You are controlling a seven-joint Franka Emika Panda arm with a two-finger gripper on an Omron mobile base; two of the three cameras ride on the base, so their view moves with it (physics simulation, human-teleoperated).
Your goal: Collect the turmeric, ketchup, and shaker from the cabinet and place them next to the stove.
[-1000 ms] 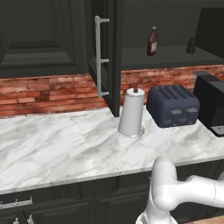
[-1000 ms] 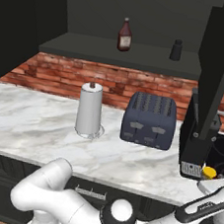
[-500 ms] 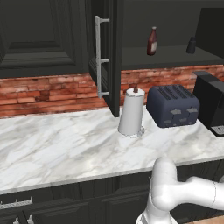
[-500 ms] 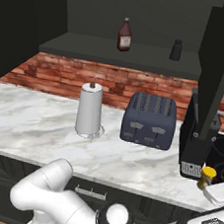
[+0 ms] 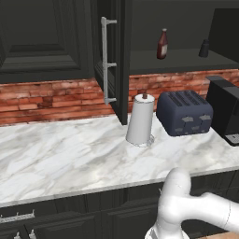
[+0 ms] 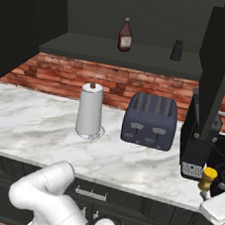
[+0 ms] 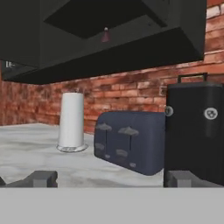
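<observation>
So the turmeric (image 6: 208, 178) already sits on the table edge by the stove, while ketchup (image 6: 125, 34) and shaker (image 6: 177, 50) wait on the cabinet shelf (image 6: 82, 47) — the pincer (image 7: 111, 178) gapes wide, empty. I'd lift it high, clearing the toaster (image 6: 149, 120) first.

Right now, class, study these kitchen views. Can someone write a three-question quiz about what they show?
1. True or false: the ketchup stands on the cabinet shelf.
2. Which sits between the paper towel roll and the coffee machine: A kettle, B toaster, C pan?
3. Fill in: the turmeric has a ____ top.

Key: 1 true; 2 B; 3 yellow.
</observation>
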